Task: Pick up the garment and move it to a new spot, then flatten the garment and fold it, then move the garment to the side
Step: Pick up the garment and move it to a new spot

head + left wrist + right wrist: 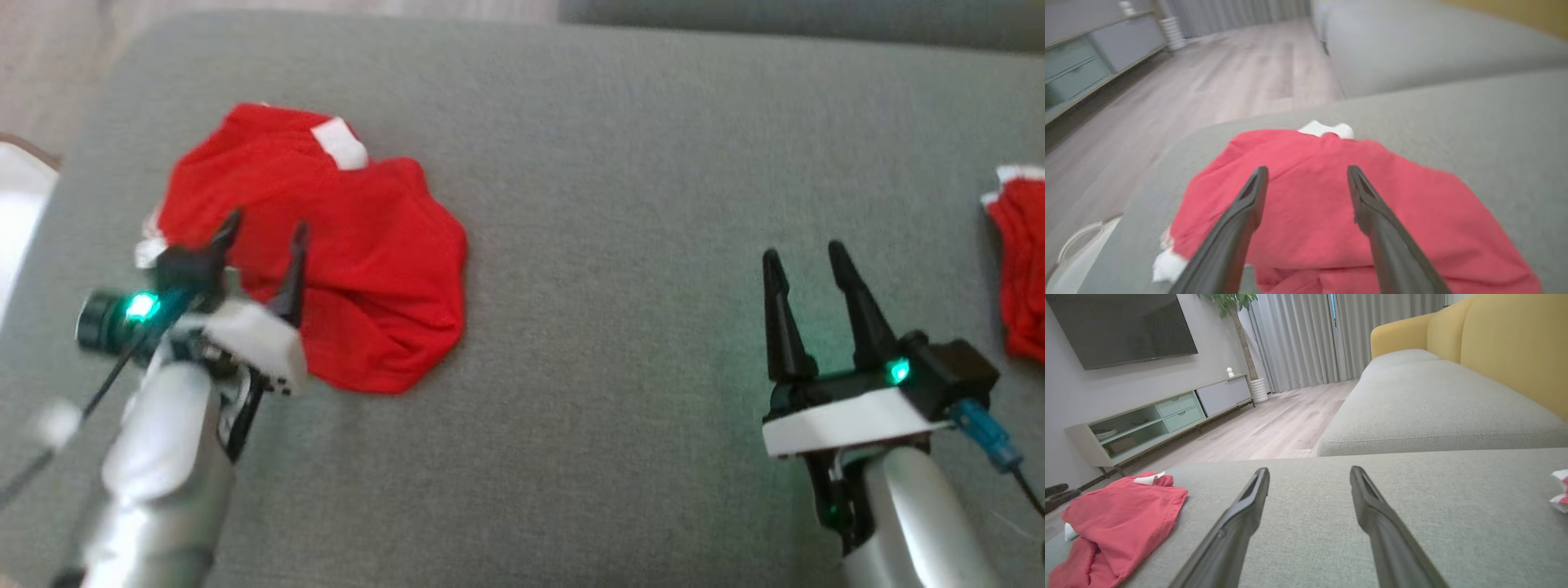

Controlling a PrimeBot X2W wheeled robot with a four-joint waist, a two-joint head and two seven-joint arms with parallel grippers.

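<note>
Your garment [367, 269] is a crumpled red heap with a white patch [341, 143] at its far edge. It lies on the left part of the grey sofa seat [612, 204], close to the seat's left edge.

Your left jaws stand wide apart and hold nothing. Their two dark fingers [292, 278] sit over the heap's near left part and point toward the far side. In the left wrist view the garment [1306, 220] shows between them. You cannot tell whether the tips touch the fabric.

Your right jaws are spread just as wide and are empty, with their fingers [861, 310] above bare seat, well to the right of the heap. The right wrist view has the garment [1122, 514] at its lower left. A second red piece [1024, 261] lies at the seat's right edge, near those jaws.
</note>
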